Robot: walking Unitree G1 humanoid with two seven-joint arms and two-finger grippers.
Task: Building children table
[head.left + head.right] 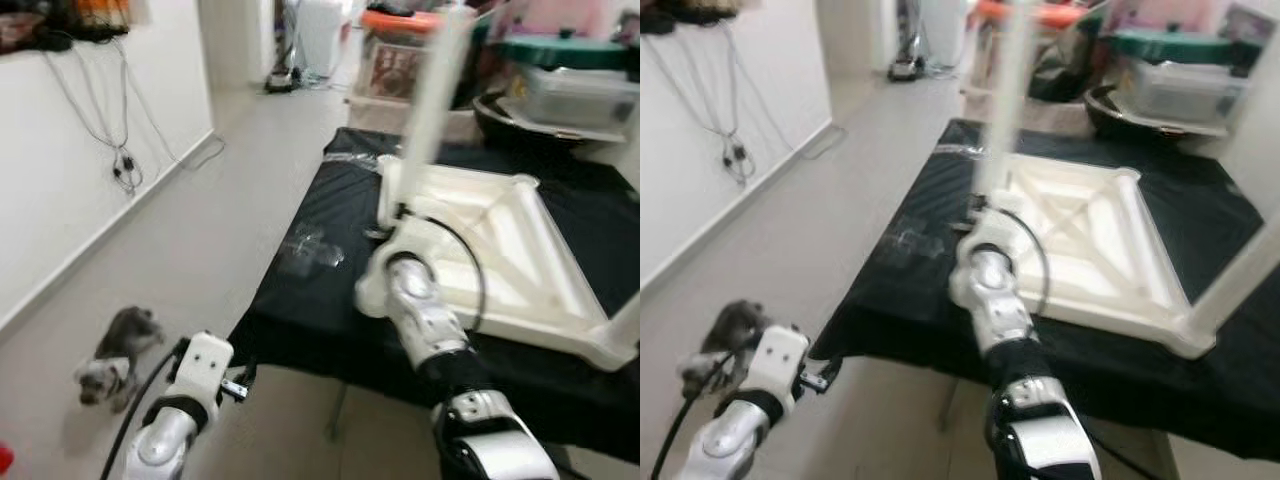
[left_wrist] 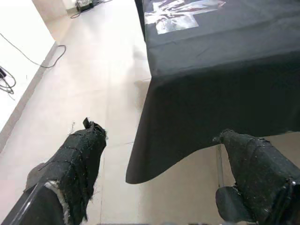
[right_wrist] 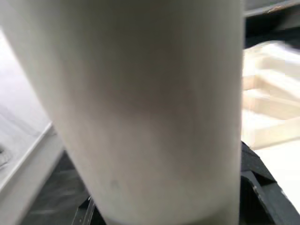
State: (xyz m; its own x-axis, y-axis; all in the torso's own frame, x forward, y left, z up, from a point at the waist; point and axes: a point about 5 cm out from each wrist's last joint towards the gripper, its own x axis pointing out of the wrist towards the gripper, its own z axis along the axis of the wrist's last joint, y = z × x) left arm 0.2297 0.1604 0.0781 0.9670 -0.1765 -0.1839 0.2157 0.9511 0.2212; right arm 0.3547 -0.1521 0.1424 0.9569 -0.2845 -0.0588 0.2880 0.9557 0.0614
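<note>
One white table top (image 1: 500, 250), upside down on a black-draped work table (image 1: 330, 330), w/ two legs seen on it.

Landmark = table top. Near-left corner: tall white leg (image 1: 437, 90) stands upright; right gripper (image 1: 392, 215) is at that leg's base. The head views do not show its fingers clearly; right wrist view has the leg (image 3: 140, 108) pressed close across the lens, black finger (image 3: 262, 192) just beside it, so grip looks closed on leg, contact not fully visible. Near-right corner: second leg (image 1: 1240, 275), tilted in frame. Left gripper (image 2: 164, 168) hangs off the cloth edge, well apart from table top, over floor; wrist view shows both fingers (image 2: 77, 164) spread wide, holding nothing. Small grey dog (image 1: 118, 358) on floor, far left of table top. Clear plastic wrap (image 1: 312, 250) on cloth, left of table top.
</note>
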